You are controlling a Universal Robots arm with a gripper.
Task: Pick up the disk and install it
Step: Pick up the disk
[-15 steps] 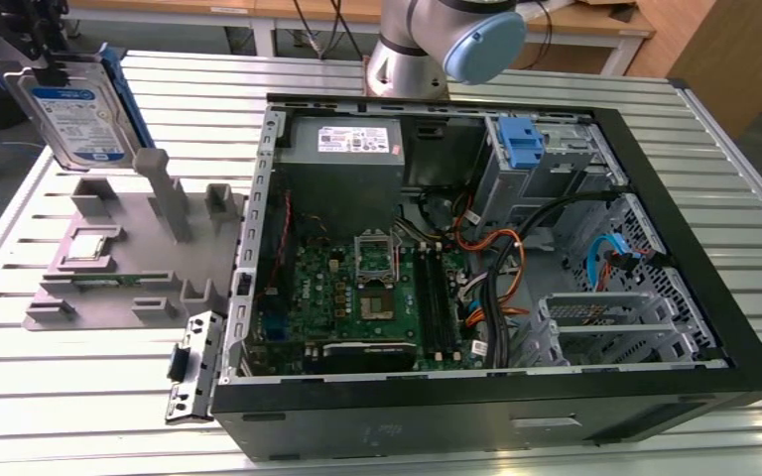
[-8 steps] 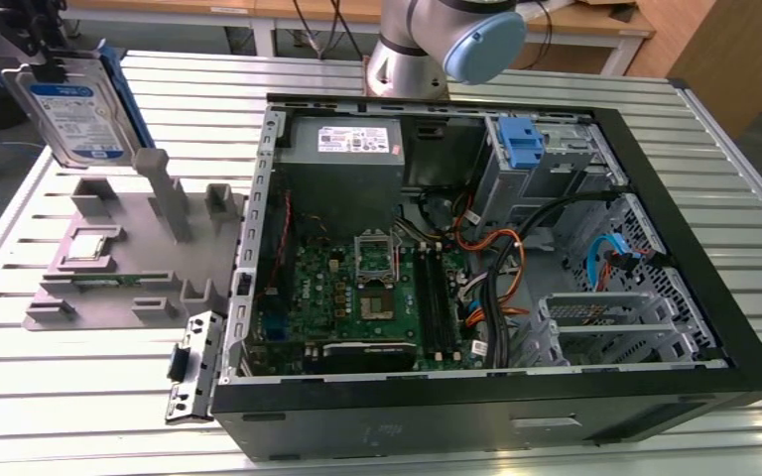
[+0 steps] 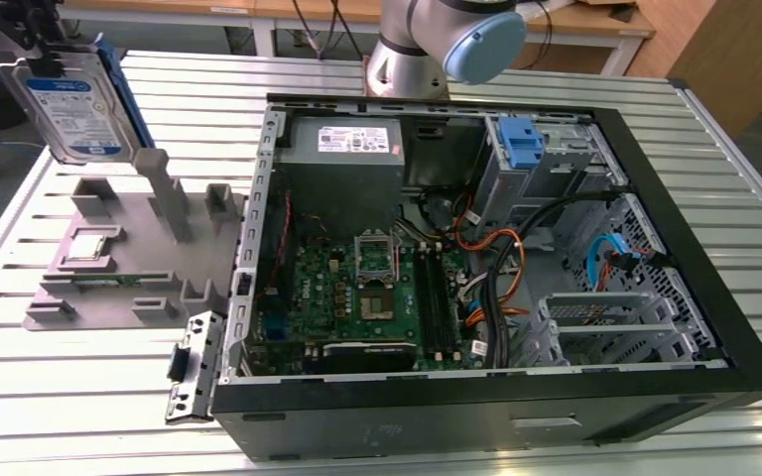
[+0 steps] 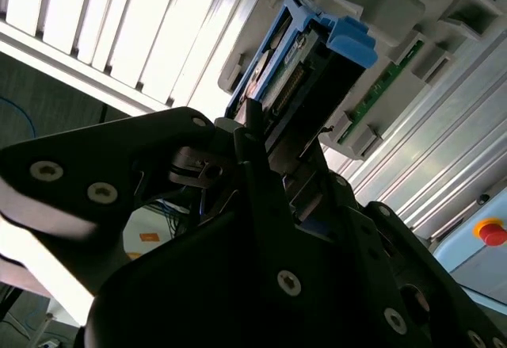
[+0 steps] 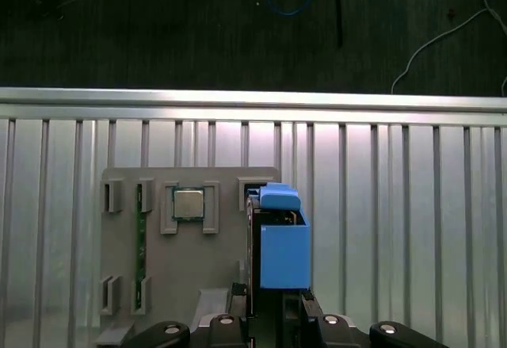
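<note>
In the exterior view the disk (image 3: 76,109), a silver hard drive with a white-and-blue label and blue rails, hangs upright above the back left of the grey holder tray (image 3: 110,263). My gripper (image 3: 45,58) is shut on its top end. Both wrist views show the disk edge-on: the disk (image 5: 280,245) with its blue rail juts out from between my fingers (image 5: 304,310), and the disk (image 4: 297,66) sits clamped in the gripper (image 4: 265,154), above the tray.
An open computer case (image 3: 487,392) fills the exterior view's right, with its motherboard (image 3: 354,297), a grey power-supply box (image 3: 348,149) and a blue bracket (image 3: 523,142) in the drive bay. The tray holds a processor chip (image 5: 188,203) and a memory stick (image 5: 140,245). The table is ribbed metal.
</note>
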